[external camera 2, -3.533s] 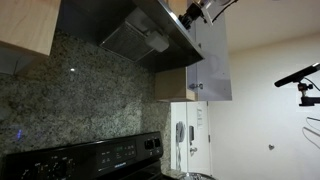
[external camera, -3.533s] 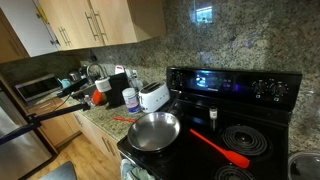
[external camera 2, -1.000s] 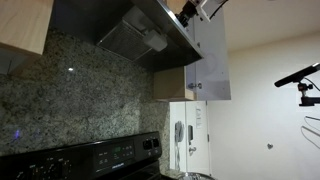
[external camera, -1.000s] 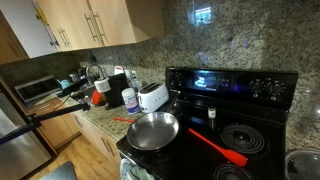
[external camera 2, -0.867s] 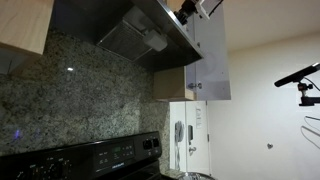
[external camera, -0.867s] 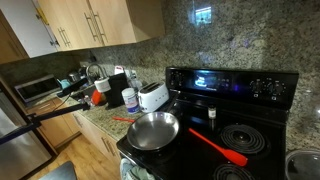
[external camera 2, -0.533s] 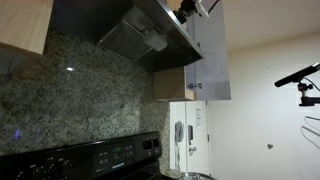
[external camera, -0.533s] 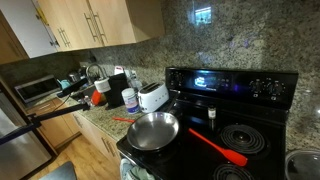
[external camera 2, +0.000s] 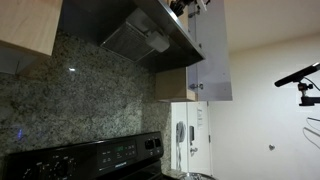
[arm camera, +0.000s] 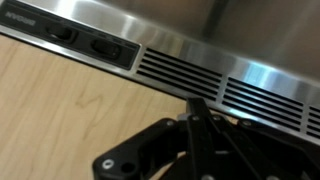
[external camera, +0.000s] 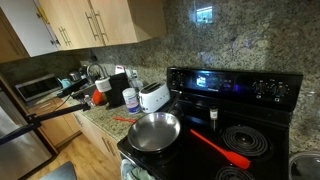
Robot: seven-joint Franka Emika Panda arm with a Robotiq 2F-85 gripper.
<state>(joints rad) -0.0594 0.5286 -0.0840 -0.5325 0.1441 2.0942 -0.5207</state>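
My gripper (arm camera: 196, 108) is shut with nothing between its black fingers, which lie pressed together. In the wrist view its tip points at the vent slots (arm camera: 235, 85) of a stainless steel range hood, close to them; I cannot tell whether it touches. Two black rocker switches (arm camera: 85, 40) sit on the hood's face to the left. In an exterior view the gripper (external camera 2: 188, 6) is at the top edge of the picture, by the upper front corner of the hood (external camera 2: 140, 35). The arm is mostly out of frame.
A light wooden panel (arm camera: 60, 115) lies below the hood in the wrist view. A pale cabinet (external camera 2: 212, 60) hangs beside the hood. Far below are a black stove (external camera: 235, 85), a steel frying pan (external camera: 153, 130), a red spatula (external camera: 220, 148) and a white toaster (external camera: 153, 96).
The shut gripper has crept a little to the left and upward along the hood's top corner. The stove and the things on the counter have not moved.
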